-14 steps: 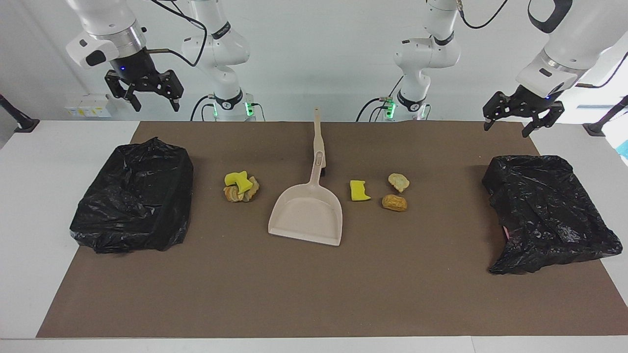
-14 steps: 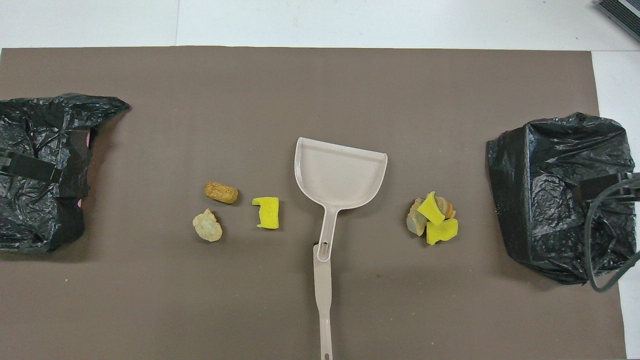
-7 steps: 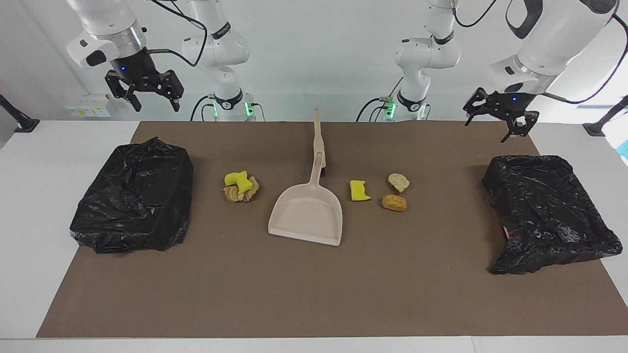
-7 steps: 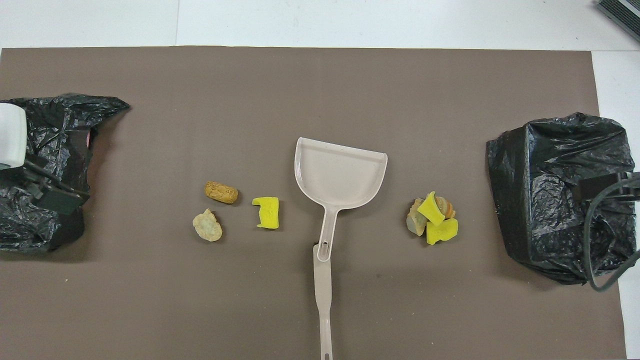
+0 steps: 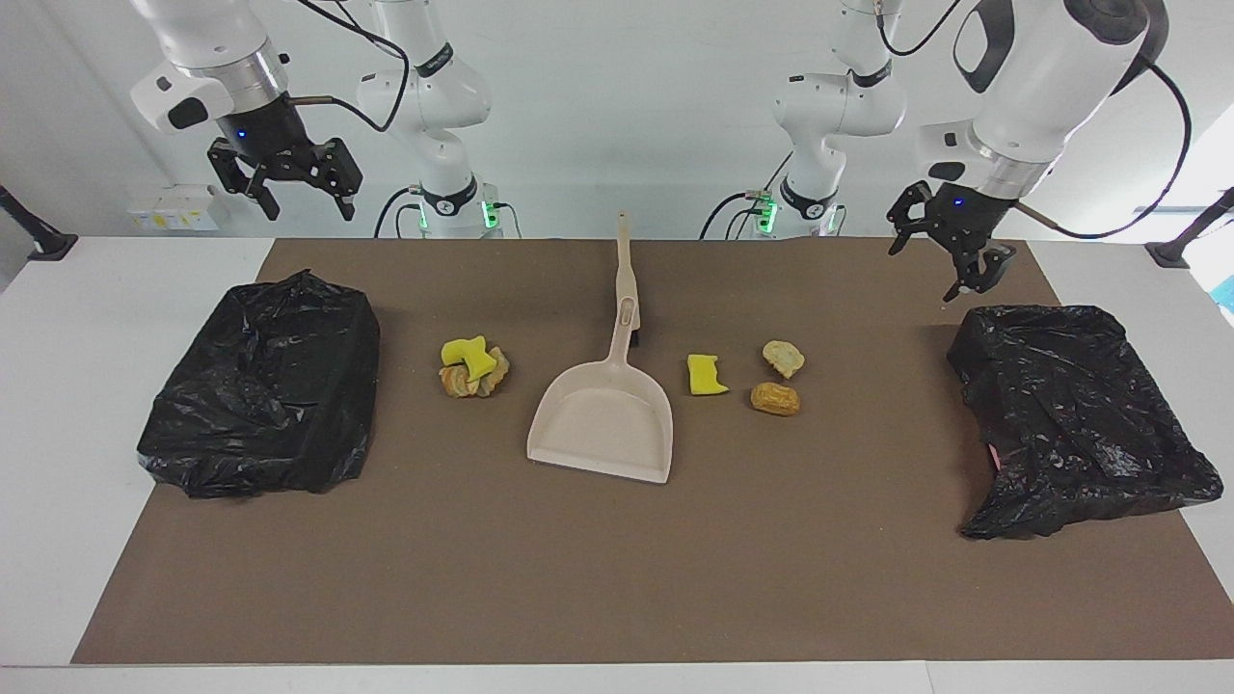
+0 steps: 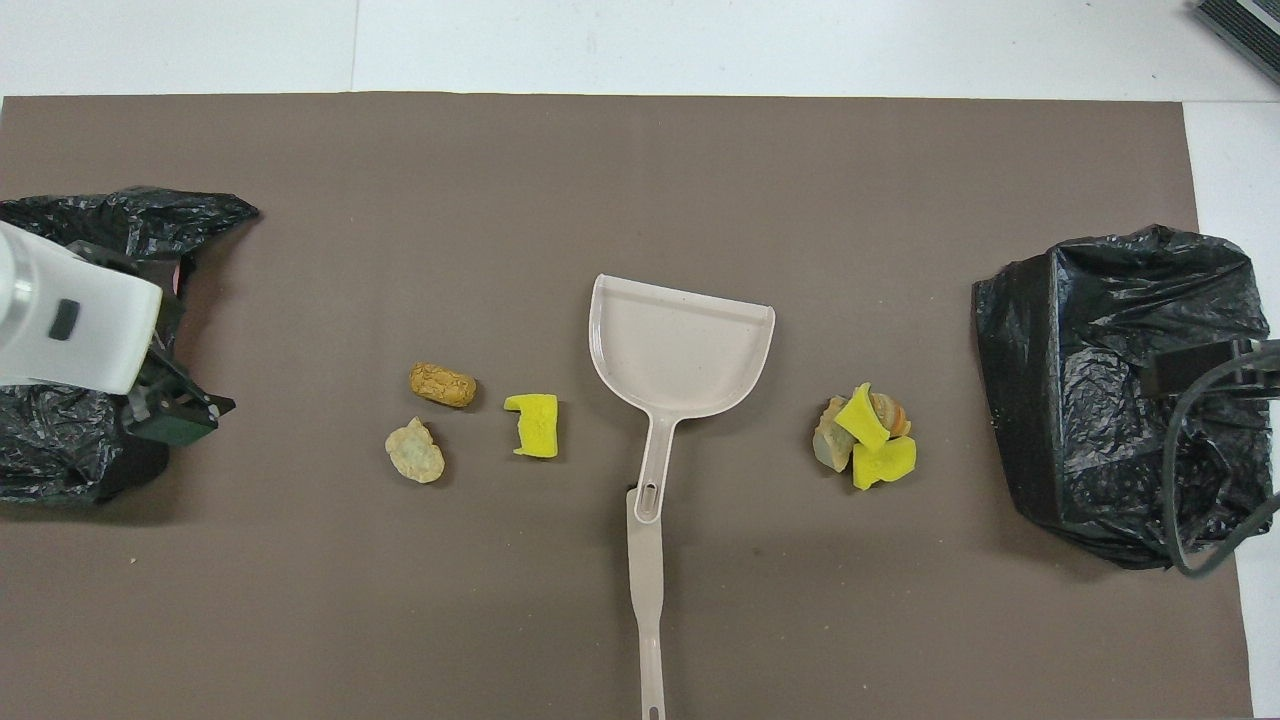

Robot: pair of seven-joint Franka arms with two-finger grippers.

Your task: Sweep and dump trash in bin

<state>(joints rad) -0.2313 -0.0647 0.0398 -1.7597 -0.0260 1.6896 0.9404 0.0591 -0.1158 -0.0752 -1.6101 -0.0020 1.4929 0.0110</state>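
Observation:
The beige dustpan (image 5: pixel 603 419) lies in the middle of the brown mat, its long handle pointing toward the robots; it also shows in the overhead view (image 6: pixel 683 345). Toward the left arm's end lie a yellow foam chunk (image 5: pixel 707 375) (image 6: pixel 533 425), a pale lump (image 5: pixel 783 358) (image 6: pixel 415 451) and a brown lump (image 5: pixel 775 398) (image 6: pixel 442 385). Toward the right arm's end a pile of yellow chunks and tan lumps (image 5: pixel 472 367) (image 6: pixel 866 440) sits beside the pan. My left gripper (image 5: pixel 940 265) (image 6: pixel 185 415) is open and empty, in the air by the edge of a bin. My right gripper (image 5: pixel 304 204) is open, empty and waits raised.
Two bins lined with black bags stand on the mat: one at the left arm's end (image 5: pixel 1075 414) (image 6: pixel 60 460), one at the right arm's end (image 5: pixel 260 386) (image 6: pixel 1100 390). The white table (image 5: pixel 67 386) borders the mat.
My left gripper has swung in from the table's end toward the middle, come lower and turned. The right arm, dustpan and trash have not moved.

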